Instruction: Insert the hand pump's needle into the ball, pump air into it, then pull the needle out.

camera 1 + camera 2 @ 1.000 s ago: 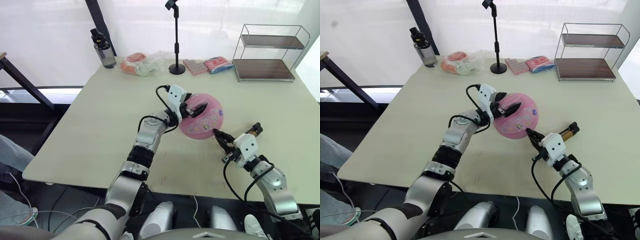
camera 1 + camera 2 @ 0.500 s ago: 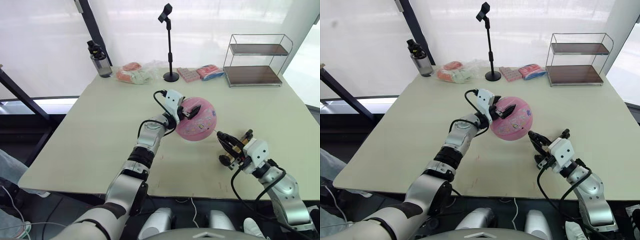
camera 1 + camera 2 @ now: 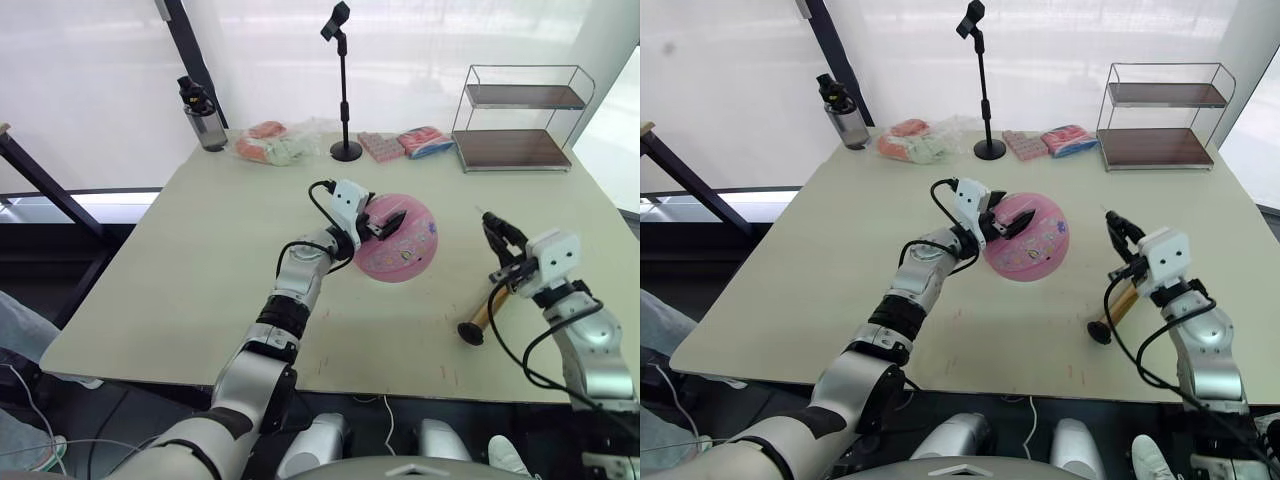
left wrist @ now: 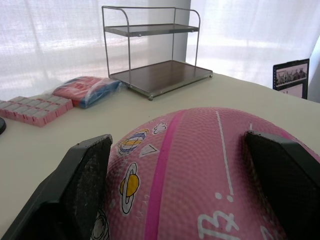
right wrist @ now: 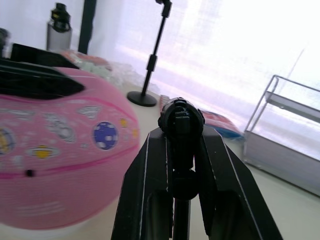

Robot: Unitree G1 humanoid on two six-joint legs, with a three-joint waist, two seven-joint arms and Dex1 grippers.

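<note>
From my head camera, the pink ball (image 3: 397, 238) sits mid-bench (image 3: 200, 240), my left hand (image 3: 378, 222) clamped across its top. My right hand (image 3: 503, 255) is raised to its right, apart from it; the hand pump (image 3: 483, 313) hangs beneath.

Left wrist: both fingers (image 4: 82, 185) press the ball's printed skin.

Right wrist: my fingers (image 5: 150, 185) are closed on the hose's black fitting (image 5: 180, 121); the ball's valve hole (image 5: 30, 173) shows.

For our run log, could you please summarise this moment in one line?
left gripper: shut on ball | right gripper: shut on needle fitting | hand pump: dangling
</note>
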